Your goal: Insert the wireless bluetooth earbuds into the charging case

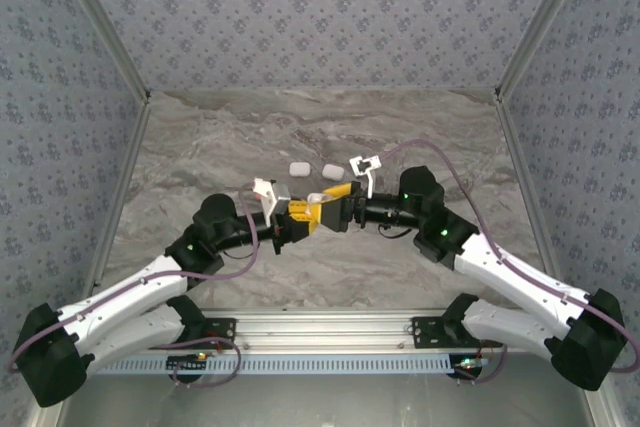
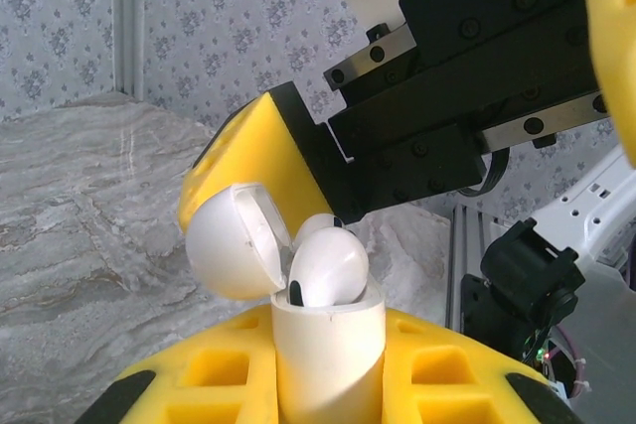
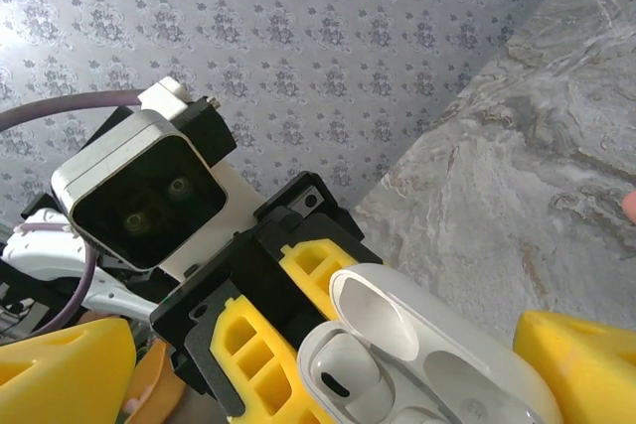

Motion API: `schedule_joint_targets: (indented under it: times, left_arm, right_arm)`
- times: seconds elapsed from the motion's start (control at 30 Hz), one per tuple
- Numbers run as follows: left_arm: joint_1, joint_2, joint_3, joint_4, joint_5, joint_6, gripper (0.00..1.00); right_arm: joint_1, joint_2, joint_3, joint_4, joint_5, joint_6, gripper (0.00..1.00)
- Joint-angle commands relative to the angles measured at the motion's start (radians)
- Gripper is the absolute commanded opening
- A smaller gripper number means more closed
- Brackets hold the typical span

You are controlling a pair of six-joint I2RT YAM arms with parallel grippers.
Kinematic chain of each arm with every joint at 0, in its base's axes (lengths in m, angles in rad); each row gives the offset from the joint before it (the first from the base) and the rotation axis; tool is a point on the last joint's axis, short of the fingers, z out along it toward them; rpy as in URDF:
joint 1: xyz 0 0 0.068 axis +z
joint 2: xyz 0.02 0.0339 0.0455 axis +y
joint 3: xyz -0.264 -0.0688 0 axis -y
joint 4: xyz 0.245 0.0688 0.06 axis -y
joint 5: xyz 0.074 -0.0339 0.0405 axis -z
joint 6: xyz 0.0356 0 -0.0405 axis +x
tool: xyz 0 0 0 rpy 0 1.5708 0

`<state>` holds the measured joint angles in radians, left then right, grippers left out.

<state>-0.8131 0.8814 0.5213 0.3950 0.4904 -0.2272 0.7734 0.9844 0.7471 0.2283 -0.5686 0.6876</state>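
**Top external.** The left gripper point(image 1: 290, 219) and right gripper point(image 1: 337, 209) meet nose to nose over the middle of the grey marbled table point(image 1: 200, 137). Beyond them lie a first spare white rounded-square case point(image 1: 299, 168) and, near it, a second spare case point(image 1: 331, 170). What is held between the grippers is too small to read here.

**Left wrist.** The left gripper's yellow fingers point(image 2: 417, 340) are clamped on the glossy white plastic charging case point(image 2: 328, 354). It stands upright with its domed lid point(image 2: 234, 245) hinged open. Two white stemmed earbuds sit in the case mouth, heads above the rim. I cannot tell whether they are fully home. A yellow finger of the right gripper stands just behind the lid.

**Right wrist.** The right gripper's fingers point(image 3: 70, 364) stand wide apart on either side of the case, holding nothing. One earbud occupies one socket. The neighbouring socket point(image 3: 447, 384) holds its partner.

**Judgement.** The step in hand is seating these earbuds.
- Hold the left clamp firm so the case cannot pivot.
- Press each earbud's head lightly with one right fingertip, straight down the socket axis.
- Approach from the side away from the hinge. A nudge on the lid could snap it shut on the earbuds.
- Confirm through the right wrist camera that both sit flush.
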Motion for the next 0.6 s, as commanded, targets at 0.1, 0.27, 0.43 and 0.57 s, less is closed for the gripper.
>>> schedule_joint_targets:
  times: [0.1,0.27,0.43,0.57]
  left_arm:
    - [-0.002,0.017,0.034,-0.005,-0.016,0.017,0.00]
    - [-0.002,0.029,0.040,0.003,-0.015,0.018,0.00]
    - [-0.002,0.024,0.044,-0.009,-0.051,0.015,0.00]
    - [-0.001,0.022,0.051,-0.082,-0.163,0.012,0.00]
  right_arm:
    - [0.017,-0.097,0.006,-0.018,-0.003,-0.049,1.00]
    - [0.016,-0.104,0.032,-0.153,0.057,-0.108,1.00]
    - [0.013,-0.109,0.171,-0.516,0.346,-0.253,1.00]
    - [0.003,-0.108,0.232,-0.766,0.694,-0.226,1.00]
